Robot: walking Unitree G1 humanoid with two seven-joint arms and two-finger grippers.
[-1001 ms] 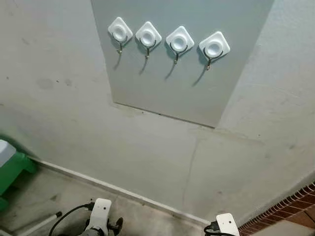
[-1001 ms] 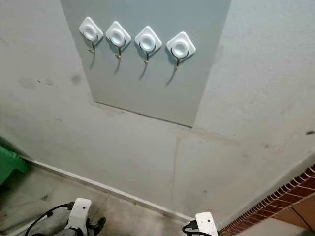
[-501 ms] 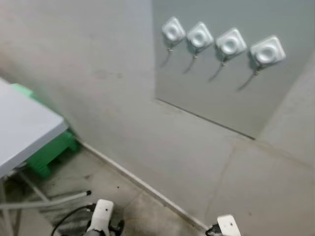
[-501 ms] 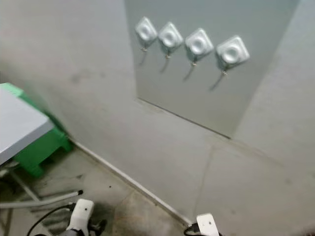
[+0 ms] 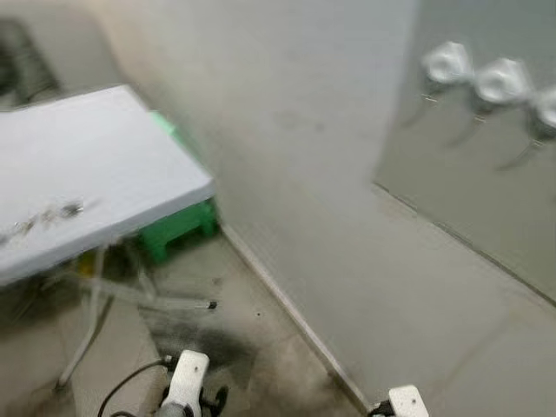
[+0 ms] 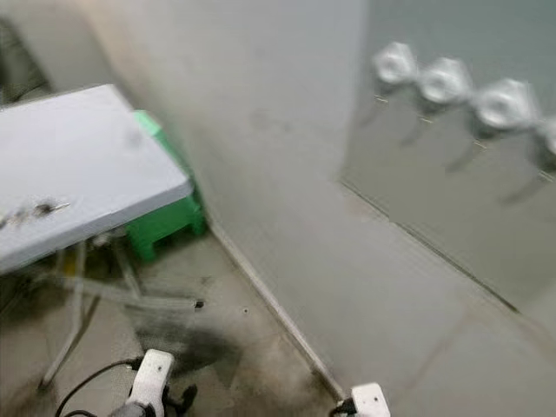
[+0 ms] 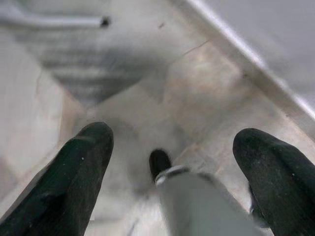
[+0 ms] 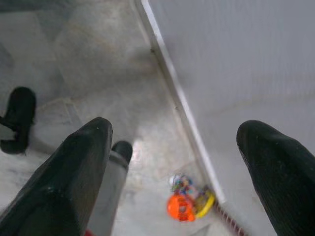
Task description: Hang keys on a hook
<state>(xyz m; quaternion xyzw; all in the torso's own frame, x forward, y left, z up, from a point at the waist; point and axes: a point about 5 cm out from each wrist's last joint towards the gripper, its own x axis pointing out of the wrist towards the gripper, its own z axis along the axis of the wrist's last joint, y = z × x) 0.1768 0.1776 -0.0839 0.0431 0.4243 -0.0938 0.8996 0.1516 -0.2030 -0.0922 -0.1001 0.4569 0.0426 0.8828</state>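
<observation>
Left gripper (image 7: 170, 147) hangs low over the floor (image 7: 147, 93), fingers spread wide, nothing between them. Right gripper (image 8: 172, 147) likewise: wide open, empty, above the floor beside the skirting at the wall's foot; a small orange and yellow object (image 8: 187, 201) lies on the floor below it, too blurred to identify.

Head views are smeared. Keys (image 5: 39, 219) appear as a small dark metallic cluster on the grey table (image 5: 130, 156), near its front edge, on my left. White hooks (image 5: 478, 76) sit in a row on a grey wall panel, well apart from the table, to my right.

Judgement: keys are light, hard and loose, likely to slide and splay. I would pinch the ring, not a blade, so the loop hangs free for a hook.
</observation>
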